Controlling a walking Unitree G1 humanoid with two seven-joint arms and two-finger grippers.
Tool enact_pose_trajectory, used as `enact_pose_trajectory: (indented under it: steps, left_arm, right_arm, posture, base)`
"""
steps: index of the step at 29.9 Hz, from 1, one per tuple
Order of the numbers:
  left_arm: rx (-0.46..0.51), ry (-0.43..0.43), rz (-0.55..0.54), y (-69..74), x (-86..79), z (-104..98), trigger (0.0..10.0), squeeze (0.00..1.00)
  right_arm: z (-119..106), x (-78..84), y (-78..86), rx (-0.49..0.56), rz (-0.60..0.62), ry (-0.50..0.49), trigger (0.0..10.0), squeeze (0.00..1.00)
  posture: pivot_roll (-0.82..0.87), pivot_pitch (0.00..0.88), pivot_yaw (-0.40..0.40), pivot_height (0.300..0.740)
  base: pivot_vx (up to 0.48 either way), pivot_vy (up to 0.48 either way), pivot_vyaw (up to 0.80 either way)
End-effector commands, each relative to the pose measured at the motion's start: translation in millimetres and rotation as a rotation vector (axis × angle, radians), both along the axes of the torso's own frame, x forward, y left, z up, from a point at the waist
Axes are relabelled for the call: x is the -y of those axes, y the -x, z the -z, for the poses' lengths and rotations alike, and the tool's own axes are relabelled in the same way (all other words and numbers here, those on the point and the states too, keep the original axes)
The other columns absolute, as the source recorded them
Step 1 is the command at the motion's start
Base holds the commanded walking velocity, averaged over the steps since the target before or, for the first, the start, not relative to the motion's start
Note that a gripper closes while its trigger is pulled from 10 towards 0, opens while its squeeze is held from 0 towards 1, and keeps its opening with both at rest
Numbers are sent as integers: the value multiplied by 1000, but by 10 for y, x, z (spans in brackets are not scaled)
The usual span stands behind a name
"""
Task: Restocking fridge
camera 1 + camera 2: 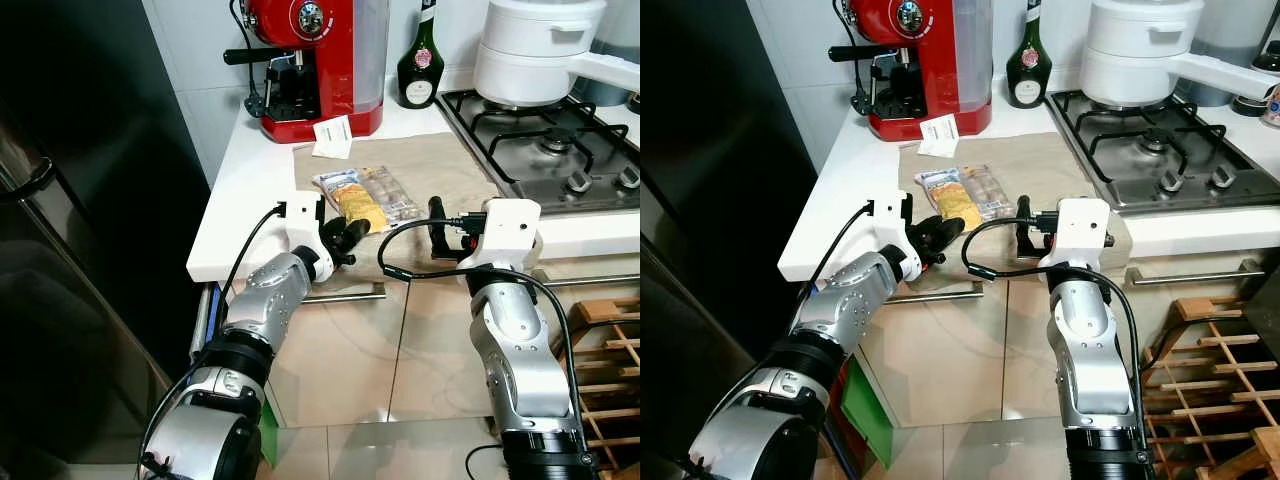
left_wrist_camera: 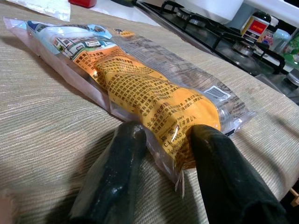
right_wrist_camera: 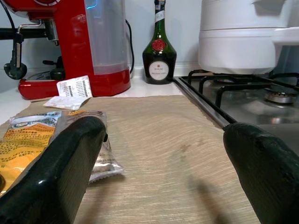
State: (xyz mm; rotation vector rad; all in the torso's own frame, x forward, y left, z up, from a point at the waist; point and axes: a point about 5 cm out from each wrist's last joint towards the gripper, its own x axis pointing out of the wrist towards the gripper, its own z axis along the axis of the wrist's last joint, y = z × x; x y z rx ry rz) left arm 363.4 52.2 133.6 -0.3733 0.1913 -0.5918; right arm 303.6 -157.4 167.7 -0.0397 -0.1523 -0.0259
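Observation:
A clear packet with orange and blue print [image 1: 365, 198] lies on a beige mat [image 1: 430, 160] on the white counter. My left gripper [image 1: 350, 235] is at the counter's front edge, at the packet's near end. In the left wrist view its two black fingers [image 2: 117, 172] stand open on either side of the packet's [image 2: 154, 88] near corner, resting on the mat. My right gripper [image 1: 452, 225] hovers over the mat's front edge, right of the packet. It is wide open with nothing between its fingers [image 3: 65, 168], and the packet [image 3: 28, 140] lies beside one of them.
A red espresso machine [image 1: 310, 60], a small white sachet [image 1: 333, 137] and a green bottle [image 1: 420, 60] stand at the back of the counter. A white pot [image 1: 530, 50] sits on the gas hob [image 1: 560, 150] to the right. The black fridge [image 1: 80, 250] is at the left, a wooden rack [image 1: 610, 340] low right.

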Motion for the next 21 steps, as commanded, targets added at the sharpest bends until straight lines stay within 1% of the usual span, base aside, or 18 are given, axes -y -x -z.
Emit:
enact_pose_trajectory:
  steps: [1, 3, 4, 5, 6, 7, 8, 9, 11, 12, 13, 14, 15, 16, 21]
  left_arm:
    - [-13, 3, -14, -27, -39, -2, 0, 0]
    - [19, 57, -47, -88, -106, -143, 0, 0]
    - [42, 95, -68, -126, -150, -246, 0, 0]
    - [42, 95, -68, -126, -150, -246, 0, 0]
    - [64, 122, -80, -156, -186, -340, 0, 0]
    - [98, 162, -97, -196, -244, -488, 0, 0]
    - [98, 162, -97, -196, -244, -488, 0, 0]
    - [116, 175, -101, -208, -265, -552, 0, 0]
    - [170, 191, -110, -236, -321, -727, 0, 0]
    - [185, 193, -109, -241, -334, -776, 0, 0]
    - [226, 194, -112, -256, -377, -897, 0, 0]
    - [245, 192, -111, -263, -394, -944, 0, 0]
    - [245, 192, -111, -263, -394, -944, 0, 0]
    - [267, 190, -103, -269, -413, -1005, 0, 0]
    - [302, 183, -94, -263, -421, -1092, 0, 0]
  right_arm:
    - [21, -20, 7, -13, -7, -3, 10000, 0]
    - [20, -19, 3, -12, -8, -2, 10000, 0]
    - [19, -17, -1, -11, -8, -2, 10000, 0]
    - [19, -17, -1, -11, -8, -2, 10000, 0]
    - [18, -16, -4, -11, -8, -3, 10000, 0]
    - [18, -14, -10, -11, -8, -4, 10000, 0]
    - [18, -14, -10, -11, -8, -4, 10000, 0]
    - [20, -13, -12, -11, -9, -4, 10000, 0]
    - [20, -14, -24, -12, -10, -5, 10000, 0]
    - [19, -16, -28, -11, -10, -5, 10000, 0]
    - [14, -25, -40, -9, -13, -6, 10000, 0]
    - [13, -29, -46, -8, -14, -7, 10000, 0]
    - [13, -29, -46, -8, -14, -7, 10000, 0]
    - [11, -35, -56, -7, -16, -8, 10000, 0]
    - [5, -41, -71, -3, -18, -8, 10000, 0]
  posture:
    - [-151, 0, 131, 740]
    - [-150, 0, 130, 740]
    - [-150, 0, 130, 740]
    - [-150, 0, 130, 740]
    - [-149, 0, 128, 740]
    - [-147, 0, 127, 740]
    - [-147, 0, 127, 740]
    - [-147, 0, 127, 740]
    - [-143, 0, 125, 740]
    - [-143, 0, 125, 740]
    - [-141, 0, 125, 740]
    - [-138, 0, 124, 740]
    - [-138, 0, 124, 740]
    - [-137, 0, 123, 740]
    - [-136, 0, 124, 740]
  base:
    - [0, 0, 0]
    - [0, 0, 0]
    - [0, 0, 0]
    - [0, 0, 0]
    - [0, 0, 0]
    - [0, 0, 0]
    - [0, 0, 0]
    - [0, 0, 0]
    - [0, 0, 0]
    - [0, 0, 0]
    - [0, 0, 0]
    - [0, 0, 0]
    - [0, 0, 0]
    - [0, 0, 0]
    - [0, 0, 0]
